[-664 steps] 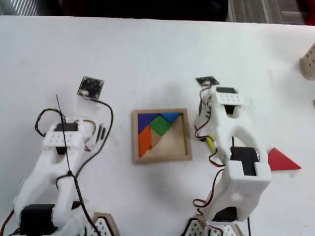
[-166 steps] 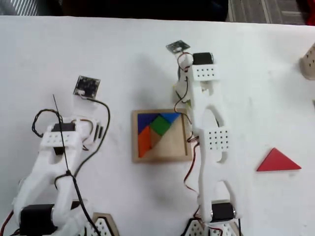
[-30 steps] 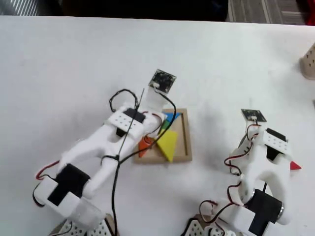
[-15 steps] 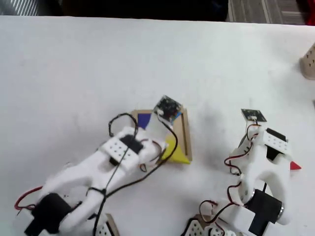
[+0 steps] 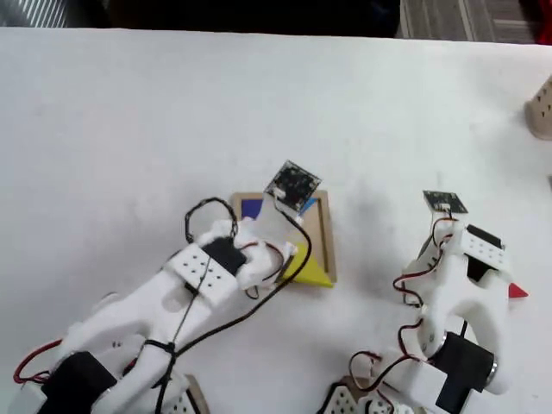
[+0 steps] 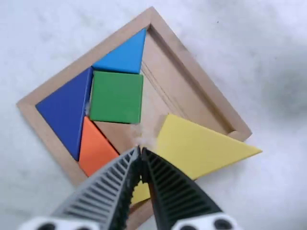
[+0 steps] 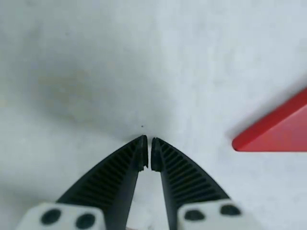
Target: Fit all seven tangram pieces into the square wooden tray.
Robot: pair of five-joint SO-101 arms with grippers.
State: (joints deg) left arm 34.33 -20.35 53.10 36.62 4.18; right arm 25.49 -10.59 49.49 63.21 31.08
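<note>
Left wrist view first: my left gripper (image 6: pixel 140 152) is clenched, jaws pinched together w/ nothing between them, tips down at one edge of the yellow triangle (image 6: pixel 201 148). That piece isn't seated. It lies skewed across the tray (image 6: pixel 206 86), one sharp corner poking out past the rim, another part tucked under my jaws. Inside, the dark blue triangle (image 6: pixel 64 110), light blue triangle (image 6: pixel 123 55), green square (image 6: pixel 116 97) & orange triangle (image 6: pixel 96 151) are packed along one side, w/ bare wood on the other, so I reckon that's where yellow belongs. Plan: use the closed tips as a pusher, low on the edge, w/ short nudges, and rotate so the overhanging corner swings back inside the rim. Push too hard & I'd guess it rides up over the wall or shoves the seated pieces out of line. Can't tell if the tips actually touch it. Right wrist view: my right gripper (image 7: pixel 147 153) is pinched closed too, empty, over the table (image 7: pixel 144 57), w/ the red triangle (image 7: pixel 278 127) near it and well apart from the tray. That one's prob next in line.
</note>
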